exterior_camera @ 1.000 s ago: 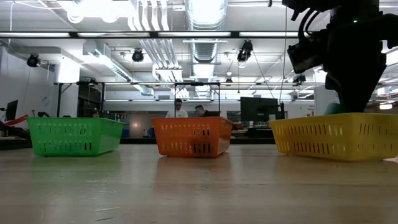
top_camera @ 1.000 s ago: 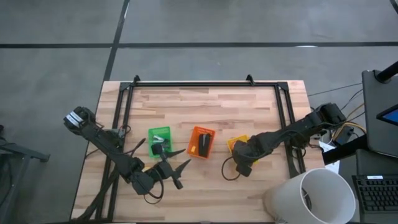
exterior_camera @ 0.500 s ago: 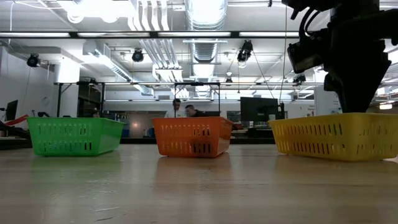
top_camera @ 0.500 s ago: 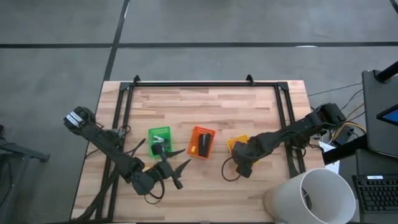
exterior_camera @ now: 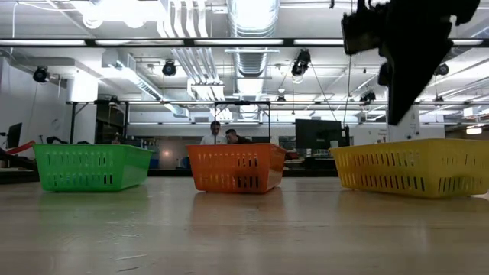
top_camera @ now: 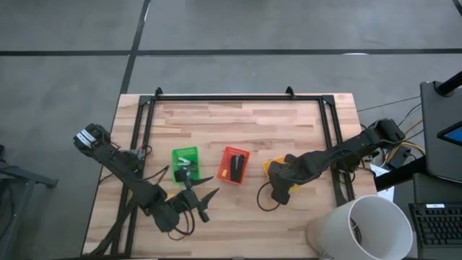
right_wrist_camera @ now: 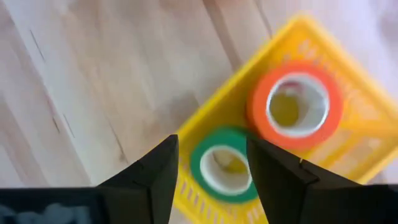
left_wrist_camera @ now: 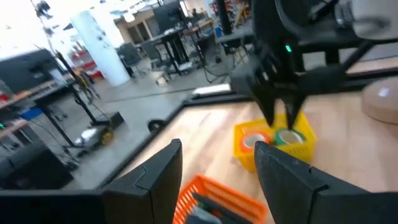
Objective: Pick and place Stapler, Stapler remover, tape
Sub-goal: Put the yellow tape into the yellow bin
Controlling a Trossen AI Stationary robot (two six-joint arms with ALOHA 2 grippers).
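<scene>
High view: 3 bins sit in a row on the desk (top_camera: 238, 123). The green bin (top_camera: 185, 162) holds a small dark thing, likely the stapler remover, though it is too small to be sure. The orange bin (top_camera: 233, 165) holds the stapler (top_camera: 237, 167). The yellow bin (top_camera: 275, 168) is mostly hidden under the right hand (top_camera: 283, 185). The left hand (top_camera: 204, 206) hovers near the desk's front edge, just in front of the green bin, its fingers part open and holding nothing.

Low view: the 3 bins stand side by side; the right arm hangs above the yellow one, clear of its rim.

Left wrist view: the yellow bin shows tape rolls inside, with the right hand just above them.

Right wrist view: a green tape roll (right_wrist_camera: 224, 163) and an orange tape roll (right_wrist_camera: 295, 106) lie in the yellow bin, touching each other. The right hand's fingers stand parted on either side of the green roll, above it, gripping nothing.

Judgement: nothing loose shows on the desk, so the sorting looks nearly or fully done, with only the arms' retreat left.
</scene>
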